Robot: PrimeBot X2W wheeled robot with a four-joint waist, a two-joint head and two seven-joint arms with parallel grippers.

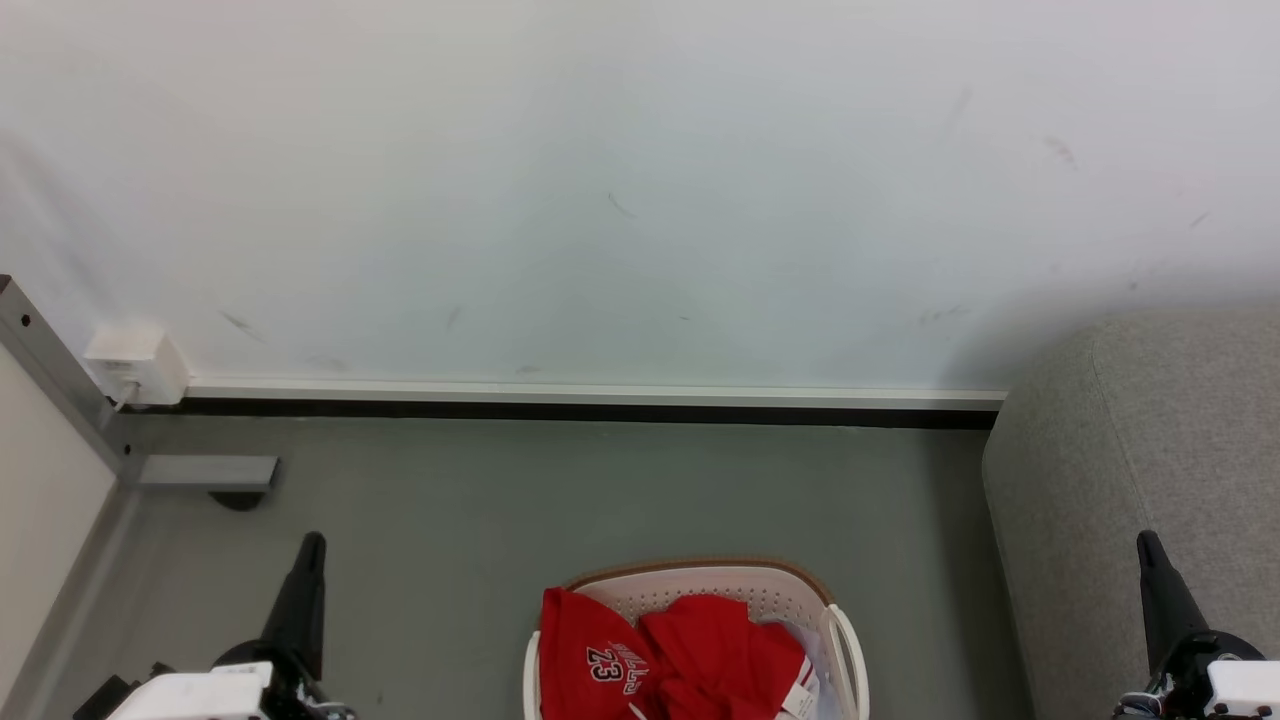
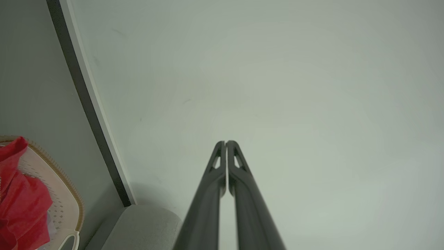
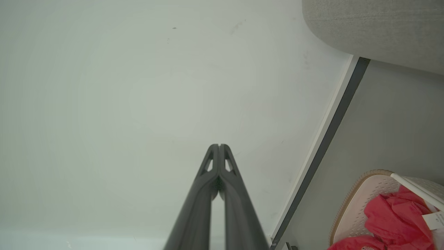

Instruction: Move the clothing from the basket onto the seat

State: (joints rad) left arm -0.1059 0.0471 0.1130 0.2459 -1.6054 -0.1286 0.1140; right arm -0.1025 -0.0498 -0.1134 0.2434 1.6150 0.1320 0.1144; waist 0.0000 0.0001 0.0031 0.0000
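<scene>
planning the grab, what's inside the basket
The basket holds the crumpled red clothing, its white "23" facing up and a small white tag near the right wall. The fabric covers the basket's floor, so anything beneath it cannot be seen.

The red clothing (image 1: 590, 640) lying in the basket (image 1: 690, 573) is showing a white "23", sitting tilted in the head view. An arched word is running beside the number, too small to read. A white tag (image 1: 798, 702) is carrying print too fine to make out.
</scene>
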